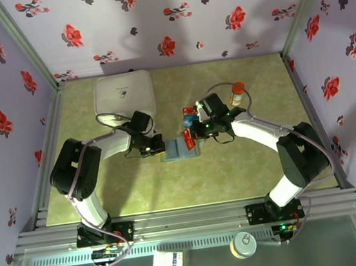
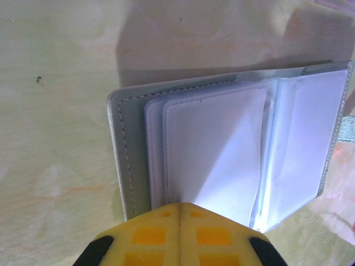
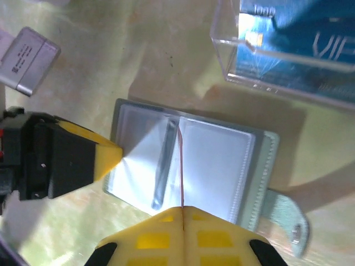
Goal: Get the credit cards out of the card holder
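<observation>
On the green-yellow marbled tabletop (image 1: pixel 235 171) inside lilac flower-papered walls (image 1: pixel 170 17), the grey-blue two-panel card holder (image 1: pixel 179 151) lies open mid-table, long axis left-right, the left gripper (image 2: pixel 180 209) pressing closed fingers on its left panel, the right gripper (image 3: pixel 182 213) pinching the thin red-orange card (image 3: pixel 180 166) upright.

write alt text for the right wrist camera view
The right gripper is shut on a thin red card, seen edge-on over the fold of an open grey card holder on the table. The left gripper touches the holder's left side; a blue card lies in a clear tray beyond.
</observation>
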Available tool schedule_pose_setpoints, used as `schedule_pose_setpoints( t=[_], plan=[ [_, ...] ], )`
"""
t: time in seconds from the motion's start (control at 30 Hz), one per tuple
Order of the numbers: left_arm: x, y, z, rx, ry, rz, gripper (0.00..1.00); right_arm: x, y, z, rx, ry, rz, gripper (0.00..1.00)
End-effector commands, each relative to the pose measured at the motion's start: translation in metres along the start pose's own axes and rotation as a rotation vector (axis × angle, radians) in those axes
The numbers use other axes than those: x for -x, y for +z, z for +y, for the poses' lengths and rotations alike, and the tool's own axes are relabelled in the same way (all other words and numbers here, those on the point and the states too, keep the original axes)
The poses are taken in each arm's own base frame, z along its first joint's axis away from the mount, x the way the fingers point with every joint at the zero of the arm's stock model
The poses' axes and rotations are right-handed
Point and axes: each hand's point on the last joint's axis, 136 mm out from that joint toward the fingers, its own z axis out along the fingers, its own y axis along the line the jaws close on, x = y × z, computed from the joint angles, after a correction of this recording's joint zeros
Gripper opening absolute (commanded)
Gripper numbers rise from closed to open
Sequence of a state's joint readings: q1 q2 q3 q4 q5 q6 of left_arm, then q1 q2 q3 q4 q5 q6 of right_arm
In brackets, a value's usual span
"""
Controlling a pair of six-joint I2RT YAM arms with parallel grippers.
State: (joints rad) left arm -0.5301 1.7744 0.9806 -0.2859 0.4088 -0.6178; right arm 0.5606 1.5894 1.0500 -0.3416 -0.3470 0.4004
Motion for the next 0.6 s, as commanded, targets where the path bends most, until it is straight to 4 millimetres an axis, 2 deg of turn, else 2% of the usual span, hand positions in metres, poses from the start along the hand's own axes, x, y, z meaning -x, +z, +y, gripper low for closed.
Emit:
schedule_pose_setpoints(
  t=[0.0, 0.2, 0.33, 0.43, 0.57],
  plan=[
    [-0.002, -0.006, 0.004, 0.007, -0.024, -0.010, 0.00, 0.003, -0.017, -0.016, -0.130, -0.256, 0.058, 0.00],
    [0.002, -0.015, -0.002, -0.011, -0.009, -0.045, 0.11, 0.009, -0.029, -0.004, -0.092, -0.707, 0.155, 0.00],
    [0.005, -0.023, -0.007, -0.023, 0.001, -0.073, 0.18, 0.018, -0.037, -0.009, -0.131, -0.982, 0.210, 0.00],
    [0.006, -0.030, -0.009, -0.030, 0.008, -0.093, 0.24, 0.028, -0.041, -0.011, -0.129, -1.110, 0.234, 0.00],
    [0.007, -0.037, -0.013, -0.031, 0.016, -0.105, 0.29, 0.045, -0.044, -0.012, -0.095, -1.158, 0.252, 0.00]
  ],
)
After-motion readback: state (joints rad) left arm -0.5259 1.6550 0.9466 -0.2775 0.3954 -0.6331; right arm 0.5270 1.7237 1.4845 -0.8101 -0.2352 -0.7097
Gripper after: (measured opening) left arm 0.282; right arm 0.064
